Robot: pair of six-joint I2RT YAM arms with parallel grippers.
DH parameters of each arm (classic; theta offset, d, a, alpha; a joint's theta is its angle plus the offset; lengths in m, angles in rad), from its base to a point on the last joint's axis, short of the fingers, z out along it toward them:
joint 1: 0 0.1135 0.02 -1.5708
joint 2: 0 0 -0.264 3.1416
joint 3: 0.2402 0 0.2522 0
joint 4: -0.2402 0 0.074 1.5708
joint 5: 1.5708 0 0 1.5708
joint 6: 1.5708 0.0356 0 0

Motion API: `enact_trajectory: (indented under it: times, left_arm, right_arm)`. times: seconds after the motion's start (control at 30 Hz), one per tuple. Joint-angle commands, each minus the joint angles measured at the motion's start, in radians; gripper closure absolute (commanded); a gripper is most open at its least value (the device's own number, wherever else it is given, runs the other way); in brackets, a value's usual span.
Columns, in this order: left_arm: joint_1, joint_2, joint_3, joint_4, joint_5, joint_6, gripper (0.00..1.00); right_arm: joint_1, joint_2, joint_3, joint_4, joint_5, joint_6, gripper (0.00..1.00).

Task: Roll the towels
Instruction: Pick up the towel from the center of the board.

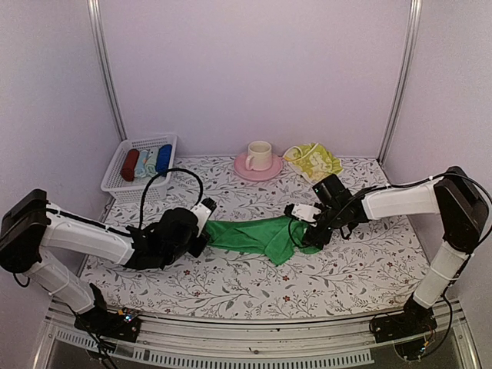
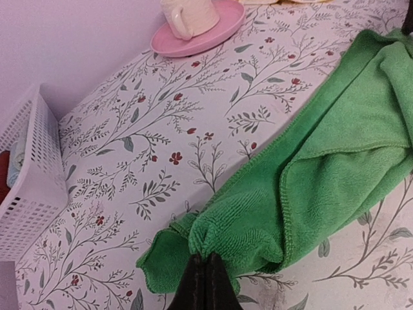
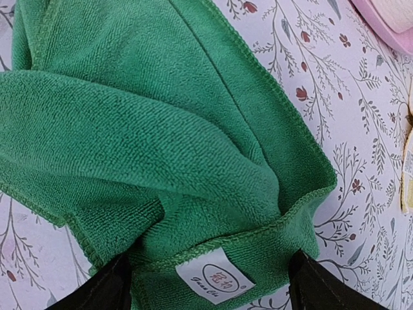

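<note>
The bright green towel [image 1: 261, 234] lies stretched and crumpled across the middle of the table. My left gripper [image 1: 201, 234] is shut on its left end; in the left wrist view the closed fingertips [image 2: 205, 274] pinch a bunched fold of the green towel [image 2: 310, 174]. My right gripper [image 1: 311, 231] is open over the towel's right end; its two fingers [image 3: 110, 287] stand wide apart on either side of the green cloth [image 3: 142, 129] with its white label [image 3: 213, 278]. The pale yellow towel [image 1: 314, 161] lies crumpled at the back right.
A pink saucer with a cream cup [image 1: 258, 157] stands at the back centre, also in the left wrist view [image 2: 193, 22]. A white basket [image 1: 138, 173] holding red, pale blue and deep blue rolls sits at the back left; its wall shows in the left wrist view [image 2: 29, 187].
</note>
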Motion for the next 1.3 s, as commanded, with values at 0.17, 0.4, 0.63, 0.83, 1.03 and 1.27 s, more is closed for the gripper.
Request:
enact_trajectory:
  times: [0.17, 0.4, 0.63, 0.83, 1.03, 1.27]
  left_arm:
    - [0.005, 0.011, 0.008, 0.019, 0.0, -0.005, 1.0]
    - [0.005, 0.017, 0.01, 0.018, -0.003, -0.005, 1.0]
    - [0.005, 0.026, 0.012, 0.018, -0.004, -0.004, 1.0]
    - [0.006, 0.024, 0.012, 0.015, -0.004, -0.005, 1.0]
    - [0.006, 0.017, 0.011, 0.015, -0.005, -0.006, 1.0]
    - [0.006, 0.016, 0.009, 0.013, -0.009, -0.005, 1.0]
  right_arm:
    - [0.026, -0.051, -0.047, 0.03, 0.054, -0.035, 0.12]
    - [0.033, -0.015, -0.05, 0.08, 0.131, -0.037, 0.18]
    - [0.047, -0.05, -0.069, 0.107, 0.15, -0.06, 0.31]
    - [0.046, -0.07, -0.08, 0.12, 0.218, -0.081, 0.35]
    - [0.033, -0.107, -0.094, 0.136, 0.263, -0.094, 0.35]
    - [-0.038, -0.112, -0.064, 0.091, 0.209, -0.052, 0.35]
